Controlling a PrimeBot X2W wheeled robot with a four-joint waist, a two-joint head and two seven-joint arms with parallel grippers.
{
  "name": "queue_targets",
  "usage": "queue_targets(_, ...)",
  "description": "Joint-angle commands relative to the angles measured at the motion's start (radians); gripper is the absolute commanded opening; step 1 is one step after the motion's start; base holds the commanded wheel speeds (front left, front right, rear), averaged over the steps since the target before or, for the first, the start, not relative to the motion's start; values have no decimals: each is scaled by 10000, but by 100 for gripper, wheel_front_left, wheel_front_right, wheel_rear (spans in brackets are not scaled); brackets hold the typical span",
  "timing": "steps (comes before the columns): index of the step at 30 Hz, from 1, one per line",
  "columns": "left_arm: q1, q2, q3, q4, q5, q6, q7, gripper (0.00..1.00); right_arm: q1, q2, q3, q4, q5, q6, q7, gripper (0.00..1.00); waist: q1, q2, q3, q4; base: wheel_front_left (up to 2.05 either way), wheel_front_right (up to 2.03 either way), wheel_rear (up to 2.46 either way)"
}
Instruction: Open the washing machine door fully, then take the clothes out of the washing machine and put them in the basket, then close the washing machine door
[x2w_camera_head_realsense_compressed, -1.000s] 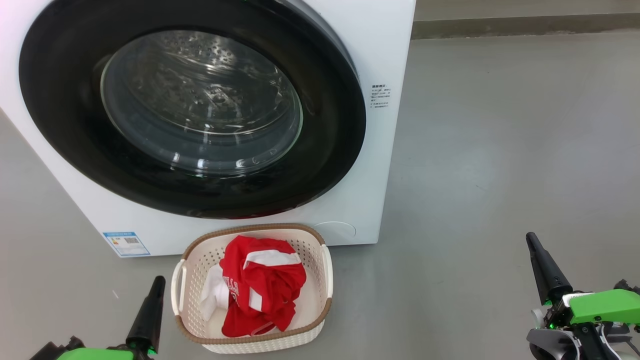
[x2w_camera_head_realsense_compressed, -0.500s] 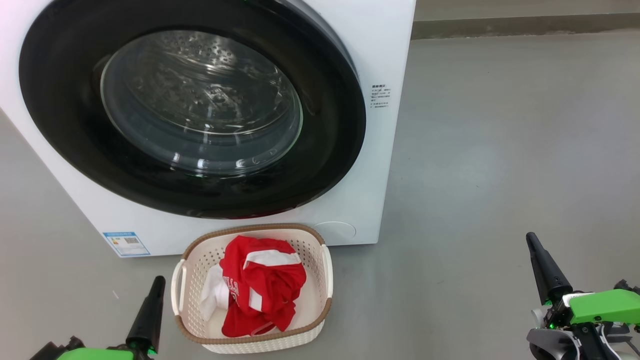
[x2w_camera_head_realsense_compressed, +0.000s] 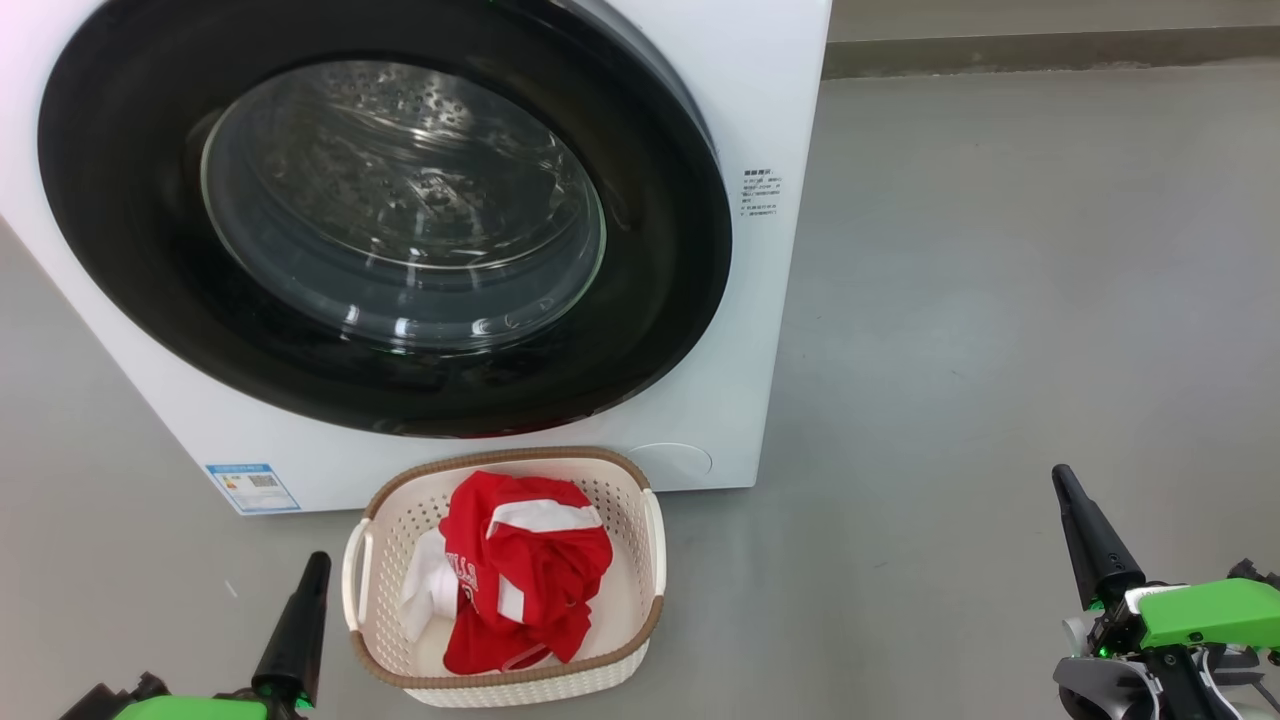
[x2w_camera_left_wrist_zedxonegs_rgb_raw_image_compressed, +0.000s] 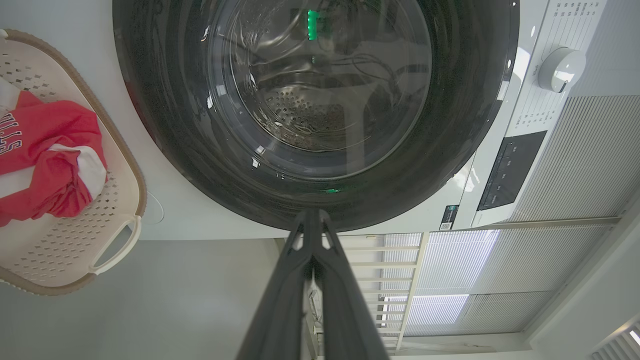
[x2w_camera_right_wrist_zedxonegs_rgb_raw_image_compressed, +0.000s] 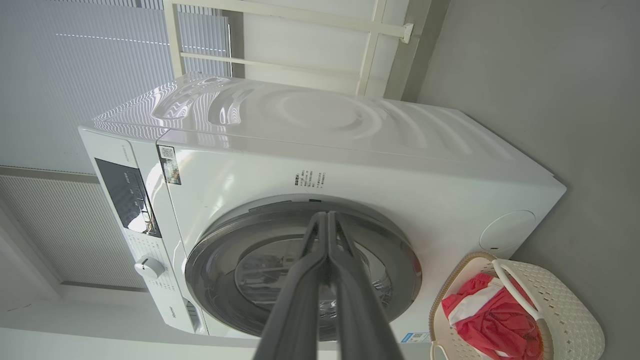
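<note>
The white washing machine (x2w_camera_head_realsense_compressed: 770, 120) stands at the upper left with its washing machine door (x2w_camera_head_realsense_compressed: 660, 330), a black ring around domed glass, lying flat against the front; the drum behind the glass looks bare. On the floor just before it sits the cream basket (x2w_camera_head_realsense_compressed: 640, 560) with the red and white clothes (x2w_camera_head_realsense_compressed: 525, 570) heaped inside. My left gripper (x2w_camera_head_realsense_compressed: 316, 562) is shut and holds nothing, low at the basket's left. My right gripper (x2w_camera_head_realsense_compressed: 1060, 478) is shut and holds nothing, far off to the right. The wrist views show the door (x2w_camera_left_wrist_zedxonegs_rgb_raw_image_compressed: 450, 150) (x2w_camera_right_wrist_zedxonegs_rgb_raw_image_compressed: 400, 260), basket (x2w_camera_left_wrist_zedxonegs_rgb_raw_image_compressed: 120, 170) (x2w_camera_right_wrist_zedxonegs_rgb_raw_image_compressed: 565, 310) and clothes (x2w_camera_left_wrist_zedxonegs_rgb_raw_image_compressed: 45, 150) (x2w_camera_right_wrist_zedxonegs_rgb_raw_image_compressed: 490, 320).
Grey floor (x2w_camera_head_realsense_compressed: 1000, 300) spreads wide to the right of the machine, ending at a low wall base (x2w_camera_head_realsense_compressed: 1050, 45). A control panel with a white dial (x2w_camera_left_wrist_zedxonegs_rgb_raw_image_compressed: 560, 67) sits on the machine's top front. Ribbed wall panels and a white frame (x2w_camera_right_wrist_zedxonegs_rgb_raw_image_compressed: 370, 45) stand behind the machine.
</note>
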Motion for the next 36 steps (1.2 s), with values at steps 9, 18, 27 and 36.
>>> queue_targets(9,-400,79,353,-273,-65,-62,44,0,-414,-48,124,-298,-14,4,60,0,0,0,0,0,0,0,0)
queue_targets(18,-400,79,352,-273,-65,-62,44,0,-414,-47,122,-298,-15,4,62,0,0,0,0,0,0,0,0)
queue_targets(27,-400,79,352,-273,-65,-62,44,0,-414,-46,121,-297,-17,4,63,0,0,0,0,0,0,0,0)
queue_targets(36,-400,79,352,-273,-65,-62,43,0,-415,-45,119,-297,-18,4,64,0,0,0,0,0,0,0,0)
